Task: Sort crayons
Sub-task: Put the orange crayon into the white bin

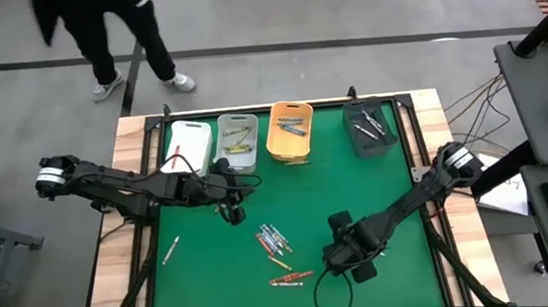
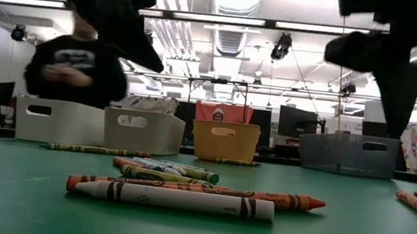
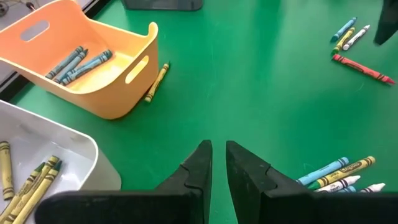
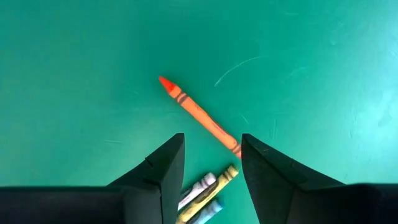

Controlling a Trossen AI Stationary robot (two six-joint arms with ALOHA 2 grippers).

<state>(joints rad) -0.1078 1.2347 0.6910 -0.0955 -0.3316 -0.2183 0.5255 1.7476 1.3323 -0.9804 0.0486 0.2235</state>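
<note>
Several crayons [image 1: 273, 239] lie loose at the middle of the green mat, with more near the front [image 1: 287, 278] and one at the left [image 1: 170, 249]. My right gripper [image 4: 211, 146] is open above an orange crayon [image 4: 198, 114], clear of the mat; that crayon's near end and three more crayons [image 4: 205, 190] show between its fingers. My left gripper [image 3: 217, 152] hangs empty over the mat beside the grey bin [image 1: 236, 143], its fingers a narrow gap apart. Both grippers also show in the high view, the left [image 1: 231, 213] and the right [image 1: 348, 253].
Four bins stand along the far edge: white [image 1: 190, 144], grey, orange [image 1: 290, 132] and dark [image 1: 369, 125], each holding crayons. A yellow crayon [image 3: 157, 81] lies against the orange bin. A person [image 1: 104, 34] stands beyond the far left corner. A cable [image 1: 328, 298] loops under the right arm.
</note>
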